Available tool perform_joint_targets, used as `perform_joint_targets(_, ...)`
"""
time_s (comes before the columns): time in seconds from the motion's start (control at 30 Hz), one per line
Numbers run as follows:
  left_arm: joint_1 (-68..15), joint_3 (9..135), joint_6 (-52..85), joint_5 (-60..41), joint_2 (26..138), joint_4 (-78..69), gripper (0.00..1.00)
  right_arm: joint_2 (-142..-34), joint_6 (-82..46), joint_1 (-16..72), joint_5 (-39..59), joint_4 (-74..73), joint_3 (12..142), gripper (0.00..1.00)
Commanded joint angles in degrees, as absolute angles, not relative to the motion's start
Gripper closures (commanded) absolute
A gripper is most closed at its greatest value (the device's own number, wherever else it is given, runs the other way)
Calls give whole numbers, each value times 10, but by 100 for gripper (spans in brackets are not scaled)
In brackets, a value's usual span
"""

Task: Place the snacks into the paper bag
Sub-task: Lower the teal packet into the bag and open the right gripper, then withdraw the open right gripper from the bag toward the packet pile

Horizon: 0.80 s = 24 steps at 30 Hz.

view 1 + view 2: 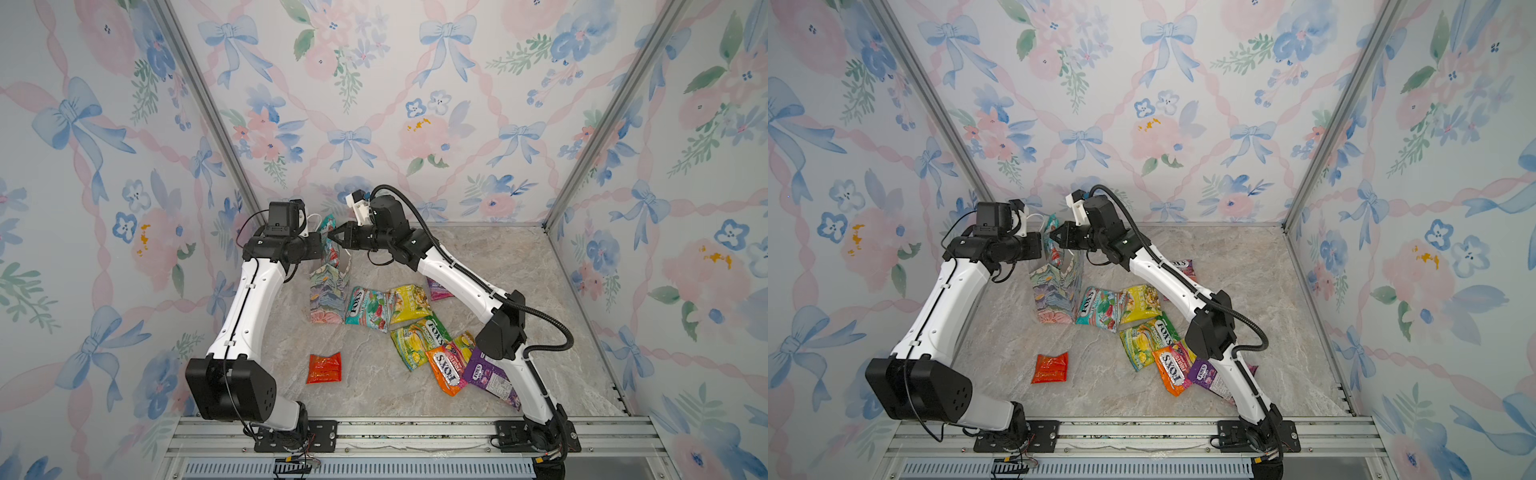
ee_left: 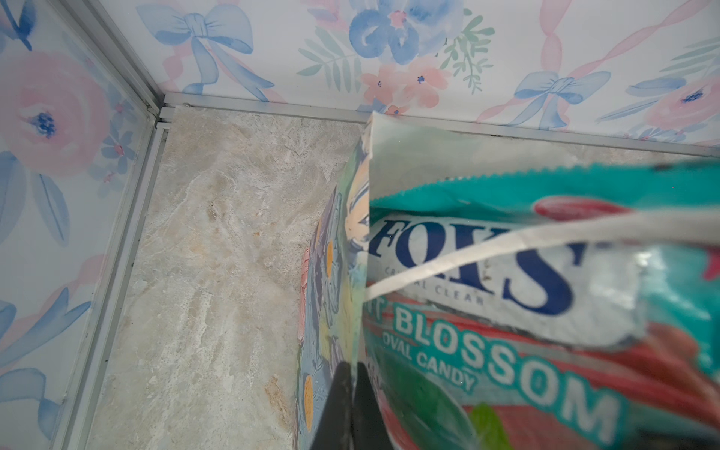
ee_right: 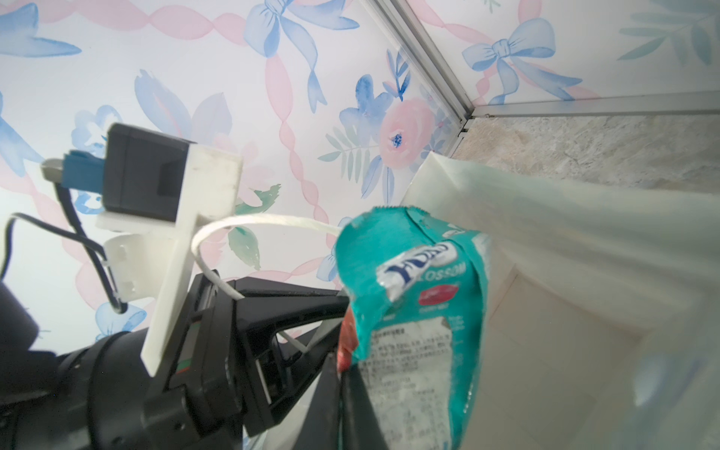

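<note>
Left gripper (image 2: 348,391) is clamped on the bag (image 1: 328,291) rim, while right gripper (image 1: 335,238) jaws sit narrow on a teal packet (image 3: 413,296) half inside the mouth: light, slick, floppy, best pinched by its crimped edge.

Bright even light w/ faint shadows; wrist views blurry close-up, top views sharp.

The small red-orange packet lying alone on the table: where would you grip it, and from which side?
Pinch the red-orange packet across its middle, coming straight down from above. It lies flat on the table, clear of the other packets, so there is likely room on both sides of it; a sideways approach would probably just slide it.
</note>
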<state>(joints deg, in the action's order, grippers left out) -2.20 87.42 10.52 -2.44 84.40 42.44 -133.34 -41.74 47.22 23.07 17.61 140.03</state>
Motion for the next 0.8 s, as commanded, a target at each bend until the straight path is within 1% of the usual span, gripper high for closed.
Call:
perform_joint_targets(0.0, -17, 865, 94, -35, 829, 418, 100, -1337, -416, 466, 244, 185, 1420, 80)
perform_joint_targets(0.13, -15, 864, 94, -34, 828, 416, 100, -1318, -405, 464, 248, 189, 1413, 61)
perform_joint_targets(0.43, -9, 853, 93, -38, 833, 404, 100, -1236, -386, 459, 279, 156, 1345, 35)
perform_joint_targets(0.53, -5, 852, 90, -40, 836, 402, 100, -1207, -394, 456, 303, 125, 1307, 28)
perform_joint_targets(0.6, -2, 852, 89, -41, 839, 401, 100, -1186, -401, 454, 327, 100, 1280, 25)
perform_joint_targets(0.77, 5, 843, 88, -44, 839, 395, 100, -1111, -367, 451, 333, 96, 1192, 22)
